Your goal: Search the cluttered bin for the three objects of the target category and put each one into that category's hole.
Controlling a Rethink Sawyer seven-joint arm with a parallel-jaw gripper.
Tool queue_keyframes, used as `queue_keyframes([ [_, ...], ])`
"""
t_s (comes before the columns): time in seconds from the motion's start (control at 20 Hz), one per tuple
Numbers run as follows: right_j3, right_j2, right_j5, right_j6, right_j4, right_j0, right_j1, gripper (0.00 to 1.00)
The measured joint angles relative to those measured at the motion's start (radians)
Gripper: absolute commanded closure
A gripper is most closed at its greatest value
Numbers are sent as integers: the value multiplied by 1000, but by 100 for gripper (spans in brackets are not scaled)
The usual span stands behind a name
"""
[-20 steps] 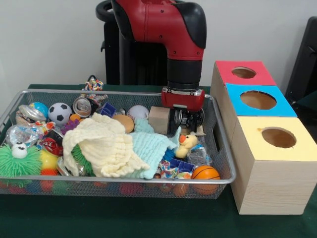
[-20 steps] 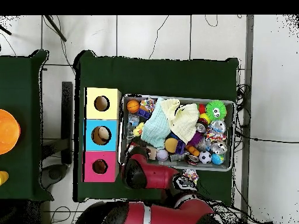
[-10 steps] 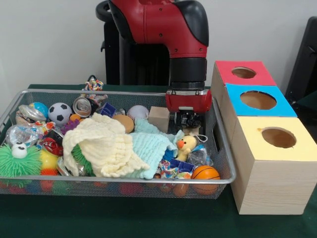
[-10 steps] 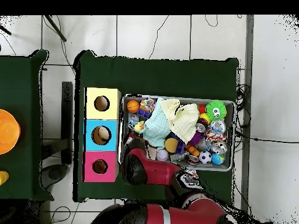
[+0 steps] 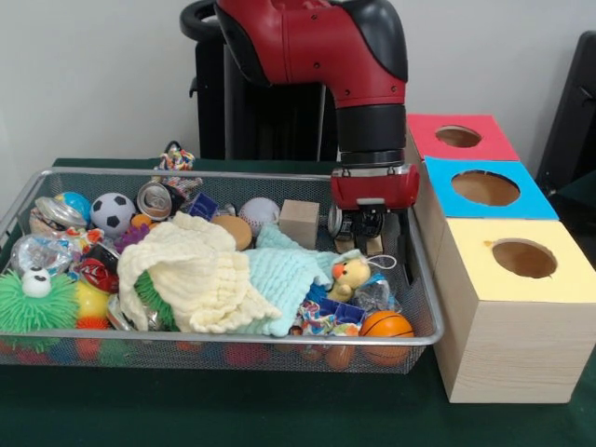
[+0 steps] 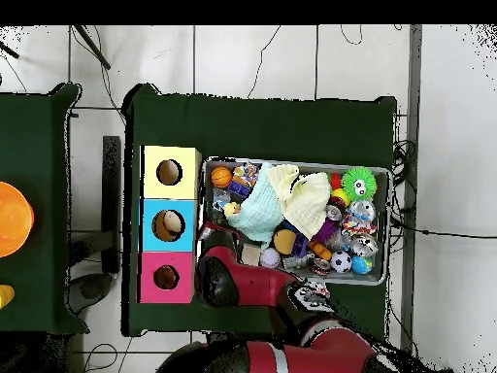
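My gripper (image 5: pixel 360 244) hangs low over the right end of the wire bin (image 5: pixel 233 338), just behind a yellow duck toy (image 5: pixel 352 272) and to the right of a wooden block (image 5: pixel 299 222). I see nothing clearly in its grasp. The bin holds a cream cloth (image 5: pixel 191 270), a mint cloth (image 5: pixel 284 275), an orange basketball (image 5: pixel 386 324), a soccer ball (image 5: pixel 113 212) and a green spiky ball (image 5: pixel 35 300). In the overhead view the red arm (image 6: pixel 221 282) covers the gripper at the bin's corner beside the boxes.
Three wooden boxes stand right of the bin, each with a round hole on top: red (image 5: pixel 458 137), blue (image 5: pixel 484 188), yellow (image 5: pixel 523 259). Crushed cans (image 5: pixel 158 198) and a white ball (image 5: pixel 259 210) lie at the bin's back. A knotted rope toy (image 5: pixel 174 156) sits behind the bin.
The arm has swung right along the back of the bin, from beside the wooden block to near the bin's right wall. The wooden block has stayed in place.
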Motion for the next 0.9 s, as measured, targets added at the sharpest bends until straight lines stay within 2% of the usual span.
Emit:
queue_keyframes([
  [0.1, 0, 4, 0, 0, 1, 0, 0, 0],
  [0.15, 0, 4, 0, 0, 0, 0, -1, 100],
  [0.9, 0, 5, -18, 0, 0, 12, 1, 100],
])
